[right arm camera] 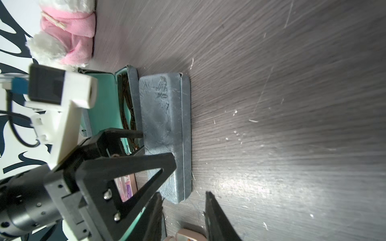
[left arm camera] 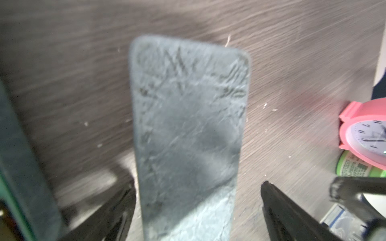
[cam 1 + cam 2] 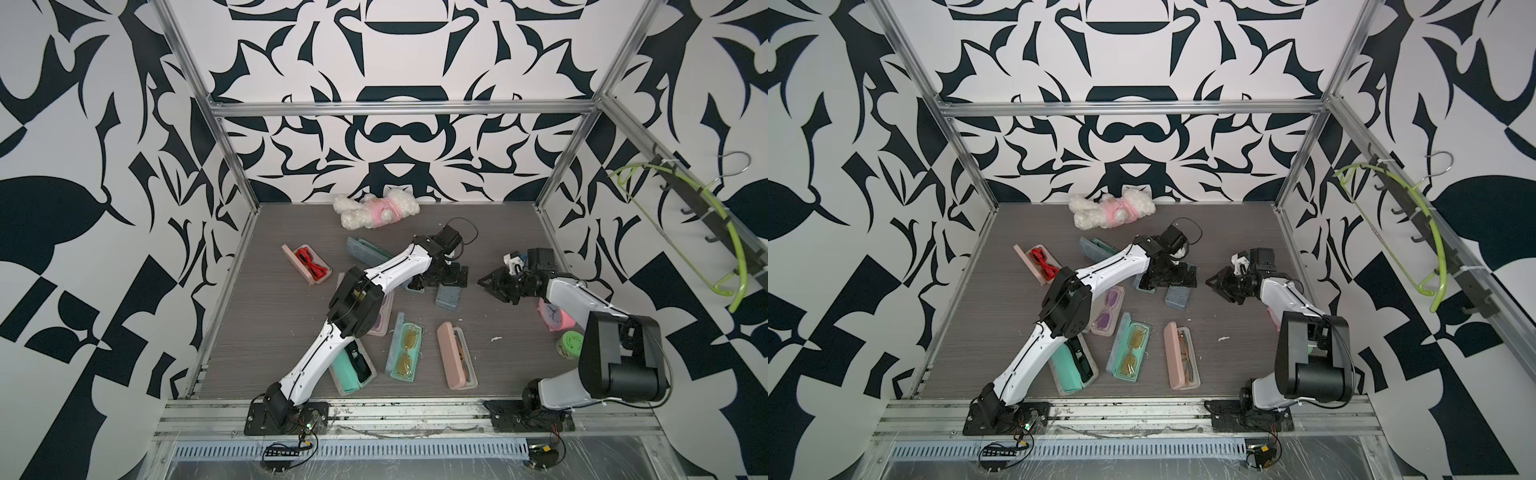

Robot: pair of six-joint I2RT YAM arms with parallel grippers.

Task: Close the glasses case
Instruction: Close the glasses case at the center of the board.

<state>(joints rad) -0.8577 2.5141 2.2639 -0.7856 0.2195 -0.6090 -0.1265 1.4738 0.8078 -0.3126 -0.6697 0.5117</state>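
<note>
The grey-blue glasses case (image 1: 165, 129) lies flat on the worktop (image 1: 271, 104), lid seemingly down, with the wide-spread jaws of the left gripper (image 2: 197, 185) poised over it. The jaws of the right gripper (image 1: 183, 195) are partly parted, empty, just off its end. The seam is best checked, and any gap pressed shut from straight above, so the case is not slid aside.

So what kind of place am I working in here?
Probably a lab test cell, not a home: aluminium frame with patterned walls, both arms bolted to a front rail, open glasses cases strewn as props.
</note>
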